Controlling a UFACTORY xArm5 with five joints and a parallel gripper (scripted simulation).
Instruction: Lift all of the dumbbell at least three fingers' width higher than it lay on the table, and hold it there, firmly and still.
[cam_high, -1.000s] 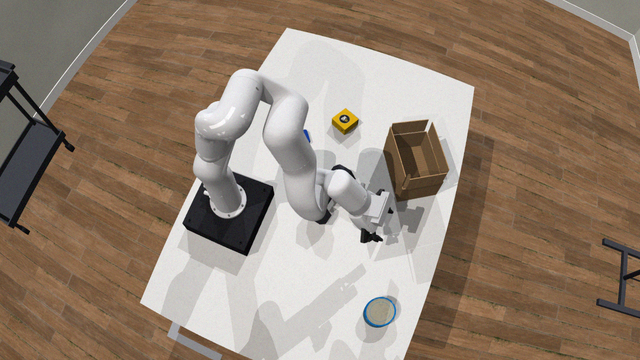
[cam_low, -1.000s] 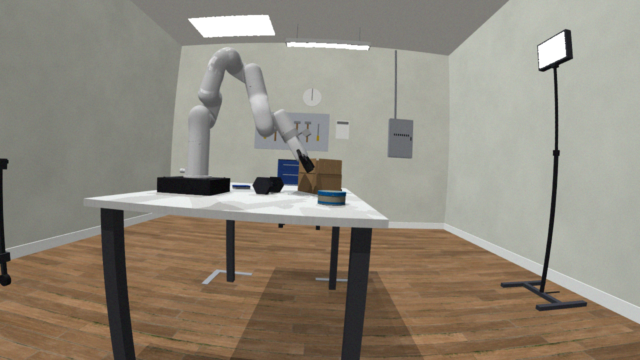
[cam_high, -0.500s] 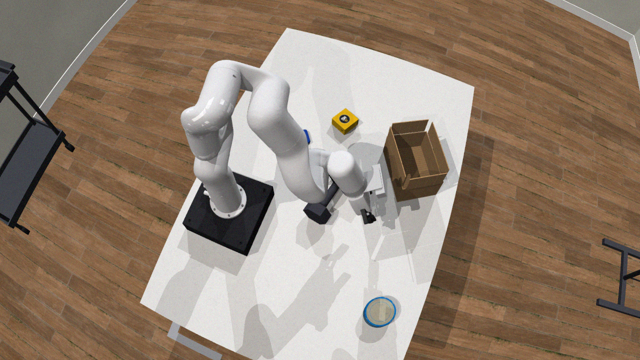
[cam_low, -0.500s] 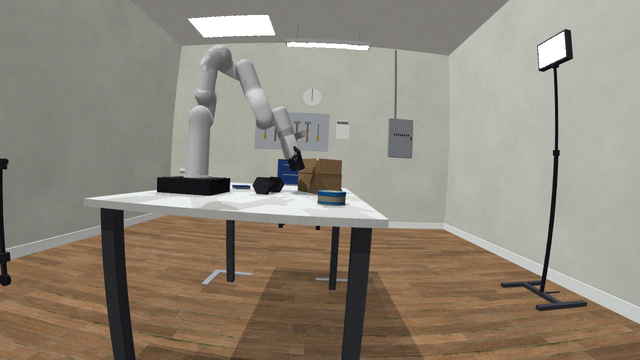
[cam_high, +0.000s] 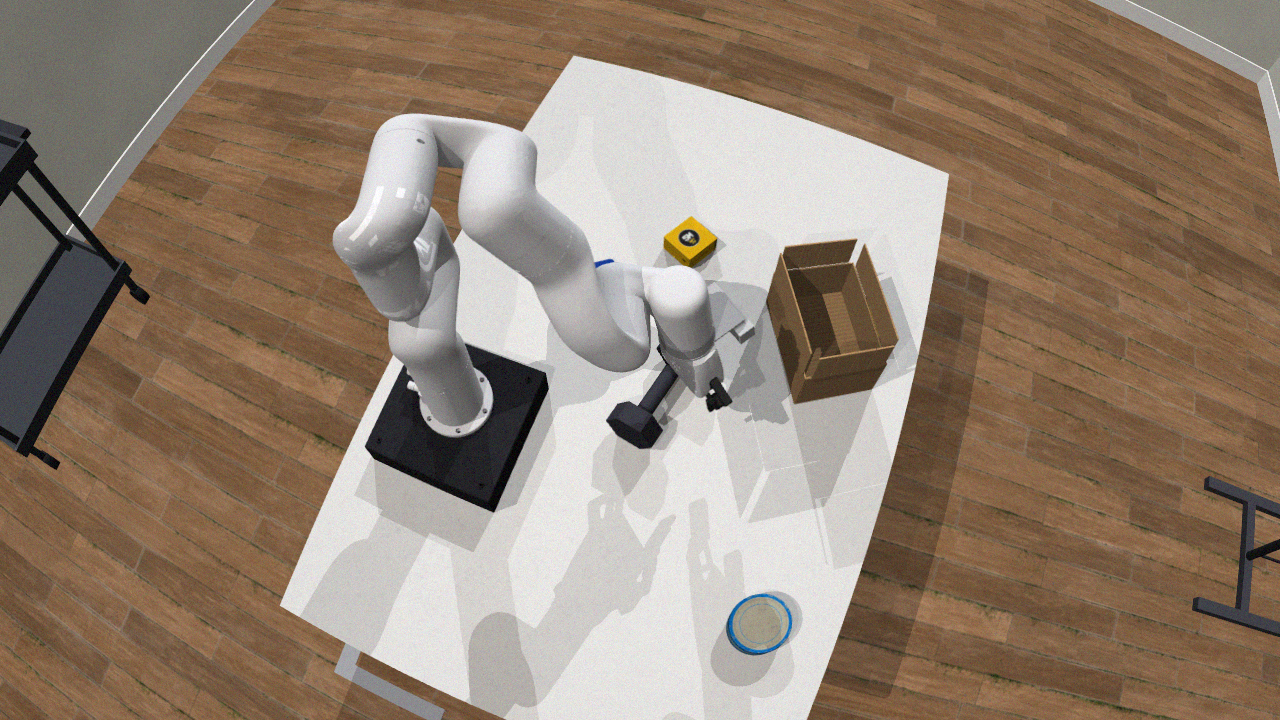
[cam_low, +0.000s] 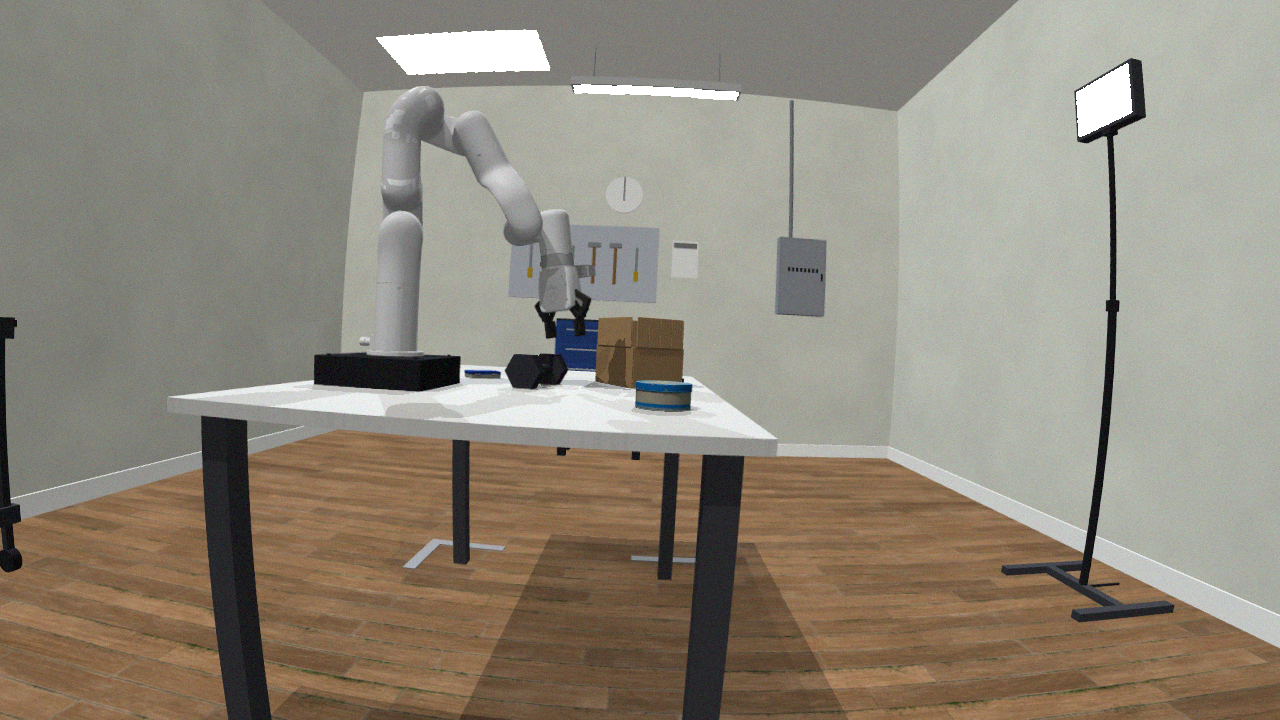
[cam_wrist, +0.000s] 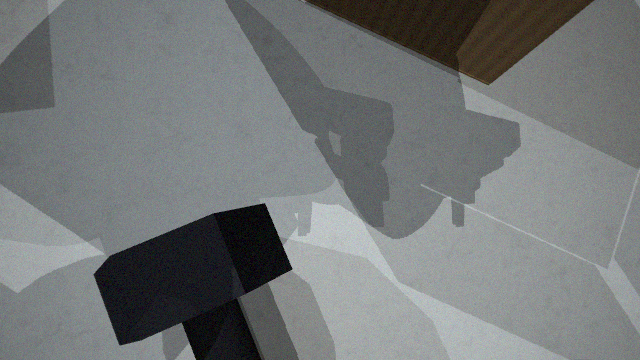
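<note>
The black dumbbell (cam_high: 637, 420) (cam_low: 534, 368) (cam_wrist: 190, 270) lies flat on the white table (cam_high: 572, 573) (cam_low: 501, 419). One hexagonal head and part of the handle show in the top view; the other head is hidden under my wrist. My gripper (cam_high: 691, 380) (cam_low: 563, 324) is open and empty. It points down and hangs well above the dumbbell's far end, not touching it. The wrist view shows one head at the lower left, and my fingers are not in it.
An open cardboard box (cam_high: 836, 376) (cam_low: 640, 351) (cam_wrist: 520, 40) stands just right of the gripper. A small yellow box (cam_high: 690, 240) lies behind it. A blue-rimmed bowl (cam_high: 759, 624) (cam_low: 663, 394) sits near the front edge. The arm's black base (cam_high: 458, 431) (cam_low: 384, 369) is to the left.
</note>
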